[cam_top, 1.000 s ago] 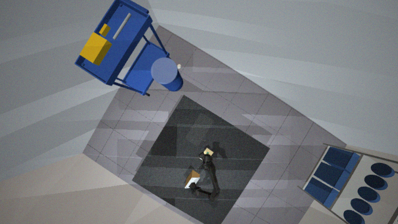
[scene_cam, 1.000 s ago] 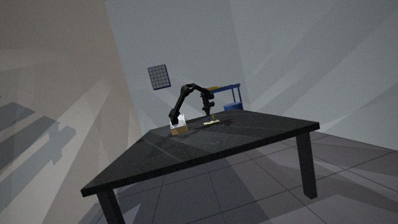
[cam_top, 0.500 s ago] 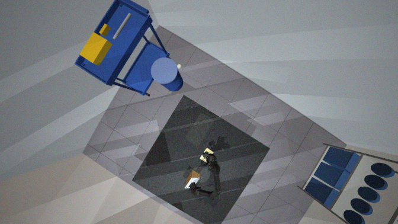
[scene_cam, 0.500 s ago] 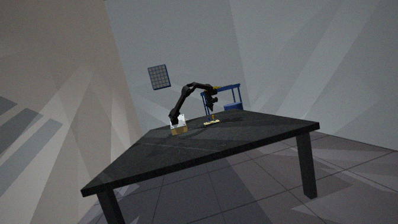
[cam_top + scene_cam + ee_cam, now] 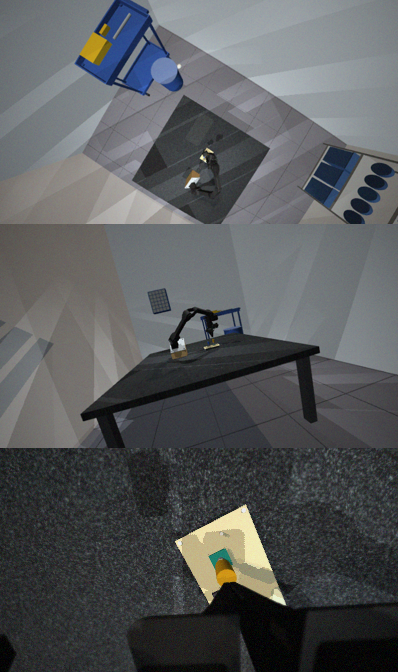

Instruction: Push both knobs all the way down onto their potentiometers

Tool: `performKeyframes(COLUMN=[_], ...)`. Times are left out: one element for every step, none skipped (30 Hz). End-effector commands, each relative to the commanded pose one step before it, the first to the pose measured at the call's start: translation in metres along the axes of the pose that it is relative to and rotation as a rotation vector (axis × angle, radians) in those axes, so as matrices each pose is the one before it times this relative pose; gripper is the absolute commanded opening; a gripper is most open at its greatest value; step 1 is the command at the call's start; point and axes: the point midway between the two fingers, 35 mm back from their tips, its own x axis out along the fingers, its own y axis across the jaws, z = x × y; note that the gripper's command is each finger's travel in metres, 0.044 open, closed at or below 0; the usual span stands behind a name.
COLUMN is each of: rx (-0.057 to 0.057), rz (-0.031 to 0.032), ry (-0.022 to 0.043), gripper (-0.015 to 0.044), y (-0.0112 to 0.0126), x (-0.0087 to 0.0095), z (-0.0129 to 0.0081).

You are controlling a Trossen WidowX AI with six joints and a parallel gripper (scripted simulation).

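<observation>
The pale yellow circuit board [image 5: 202,157] [image 5: 215,346] [image 5: 260,550] stands on the table. The orange knob [image 5: 213,341] [image 5: 226,576] stands upright on its shaft over the teal potentiometer [image 5: 218,554]. The blue knob [image 5: 208,343] also stands up from the board in the exterior view; in the wrist view it is hidden behind the fingers. My gripper [image 5: 211,335] [image 5: 229,587] is shut and empty, pointing down. Its tips are above the board, and in the wrist view they overlap the near edge of the orange knob. How far each knob sits from its potentiometer is too small to tell.
A brown block with a white plate [image 5: 192,181] [image 5: 179,354] is at the arm's base on the dark table [image 5: 237,154] [image 5: 252,354]. A blue cart [image 5: 127,47] and a blue bin [image 5: 175,84] stand on the floor beyond the table.
</observation>
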Motion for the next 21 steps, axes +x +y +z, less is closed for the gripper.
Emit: performKeyframes(rx=[-0.0078,0.0000,0.0000,0.0000,0.0000,0.0000,0.0000,0.0000,0.0000,0.0000,0.0000,0.0000,0.0000,0.0000,0.0000,0.0000,0.0000,0.0000,0.0000,0.0000,0.0000], rz=[-0.01001,-0.00008,-0.00009,-0.00010,-0.00009,-0.00005,-0.00002,0.00000,0.00000,0.00000,0.00000,0.00000,0.00001,0.00002,0.00002,0.00001,-0.00001,-0.00001,-0.00001,-0.00001,-0.00001], ry=[0.00371,-0.00005,-0.00005,-0.00005,-0.00004,-0.00003,-0.00001,0.00000,0.00000,0.00000,0.00000,0.00000,0.00000,0.00001,0.00001,0.00001,0.00000,0.00000,-0.00001,-0.00001,-0.00001], gripper=[0.0000,0.0000,0.0000,0.0000,0.0000,0.0000,0.0000,0.0000,0.0000,0.0000,0.0000,0.0000,0.0000,0.0000,0.0000,0.0000,0.0000,0.0000,0.0000,0.0000,0.0000], y=[-0.00048,-0.00003,-0.00004,-0.00004,-0.00004,-0.00003,-0.00001,0.00000,0.00000,0.00000,0.00000,0.00000,0.00000,0.00000,0.00001,0.00000,0.00000,0.00000,0.00000,0.00000,0.00000], x=[0.00947,0.00167,0.00167,0.00166,0.00138,0.00083,0.00028,0.00000,0.00000,0.00000,0.00000,0.00000,-0.00018,-0.00035,-0.00048,-0.00036,0.00013,0.00017,0.00023,0.00026,0.00027], z=[-0.00153,-0.00001,-0.00002,-0.00002,-0.00002,-0.00002,-0.00001,0.00000,0.00000,0.00000,0.00000,0.00000,0.00000,0.00000,0.00000,0.00000,0.00000,0.00000,0.00000,0.00000,0.00000])
